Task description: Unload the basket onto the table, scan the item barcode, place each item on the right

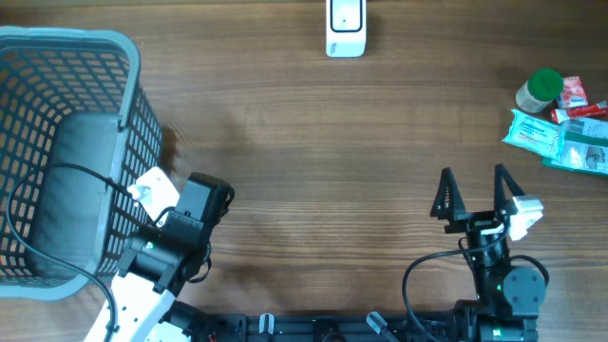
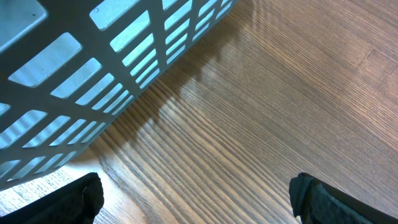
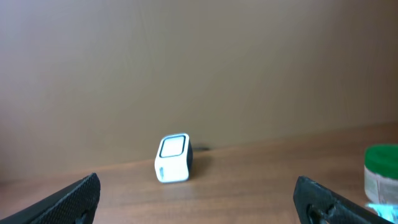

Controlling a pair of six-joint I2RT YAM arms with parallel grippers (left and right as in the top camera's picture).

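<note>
Wooden surface point(image 1: 332, 142), contents listed from the near edge outward. Right pincer point(image 1: 472, 176): near edge, right of centre, black fingers spread wide apart with only bare wood between them, aimed toward the far side. Left pincer point(image 2: 196, 183): near edge, left of centre, fingers likewise wide apart over bare wood. From above its arm lies angled just beside the basket, and a black cable loops from it over the basket rim. Basket point(image 1: 142, 123): grey-blue plastic lattice, upright, filling the left side of the surface. Its slotted wall fills the upper left of the left wrist view. Goods for scanning: one small cluster at the right edge, well apart from both pincers. It holds a green-capped bottle point(image 1: 541, 88) standing farthest back, a red packet point(image 1: 573, 92) touching it on the right, a flat teal pack point(image 1: 537, 133) just in front, and what may be a second green pack at the frame edge, cropped. The print is too small to pick out any barcode. Scanner point(image 1: 345, 27): small white block with a dark-framed window, standing alone at the far edge, centre, its window facing the right wrist camera.
</note>
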